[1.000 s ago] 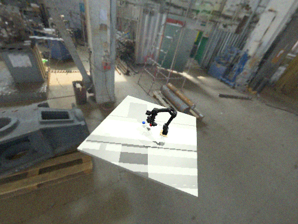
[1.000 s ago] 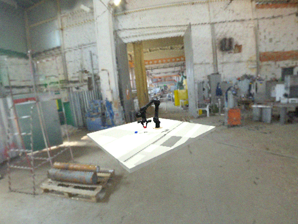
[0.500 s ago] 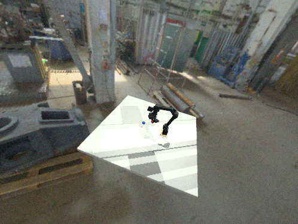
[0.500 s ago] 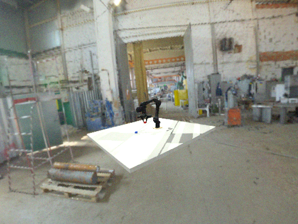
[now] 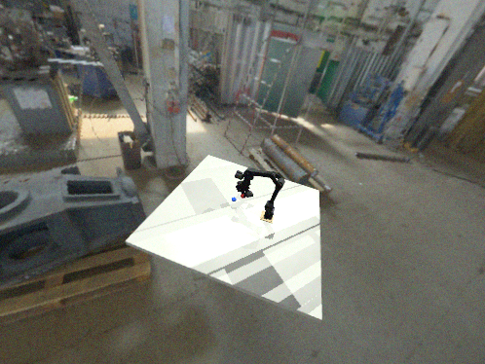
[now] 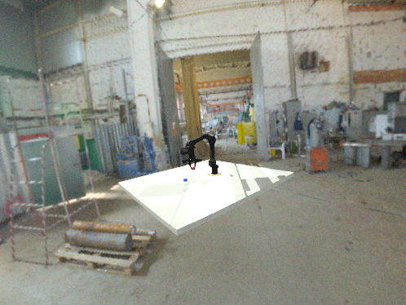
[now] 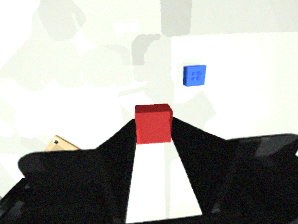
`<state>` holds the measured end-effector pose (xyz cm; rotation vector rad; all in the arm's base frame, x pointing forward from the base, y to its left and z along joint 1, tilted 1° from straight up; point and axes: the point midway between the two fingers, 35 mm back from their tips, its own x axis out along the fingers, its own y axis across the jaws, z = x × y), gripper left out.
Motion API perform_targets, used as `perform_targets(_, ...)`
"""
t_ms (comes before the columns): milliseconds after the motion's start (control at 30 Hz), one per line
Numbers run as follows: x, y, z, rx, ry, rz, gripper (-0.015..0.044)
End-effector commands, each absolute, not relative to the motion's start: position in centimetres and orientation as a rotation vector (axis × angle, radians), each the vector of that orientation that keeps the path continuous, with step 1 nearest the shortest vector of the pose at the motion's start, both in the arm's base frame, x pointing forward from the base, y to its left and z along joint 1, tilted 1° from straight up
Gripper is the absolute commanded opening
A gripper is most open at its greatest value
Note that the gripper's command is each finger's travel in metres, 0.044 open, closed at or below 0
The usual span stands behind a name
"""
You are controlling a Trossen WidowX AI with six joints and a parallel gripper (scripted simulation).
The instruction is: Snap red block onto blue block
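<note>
1. The tabletop [image 5: 185, 248] [image 6: 204, 200] [image 7: 250, 60] is white and flat, with straight edges and pointed corners.
2. On its surface there are grey patches and bands, some pale, some darker, and also thin dark lines.
3. One blue block [image 5: 234, 199] [image 6: 185, 179] [image 7: 194, 75] lies directly on the tabletop, and its small round studs are facing up.
4. One tan base plate [image 5: 263, 219] [image 6: 209, 174] [image 7: 62, 144] lies flat on it too, well apart from the blue block.

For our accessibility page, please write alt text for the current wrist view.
A red block is gripped between the black fingers of the tool; beyond it, a blue block with studs sits on a white surface.
</note>
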<state>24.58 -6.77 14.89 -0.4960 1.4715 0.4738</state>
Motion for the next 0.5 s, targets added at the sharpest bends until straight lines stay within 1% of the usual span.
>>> perform_targets(0,25.9,-7.6,14.4,-0.508,1.471,0.479,0.0000)
perform_targets(467,30.7,-10.7,11.7,-0.537,1.462,0.500,0.0000)
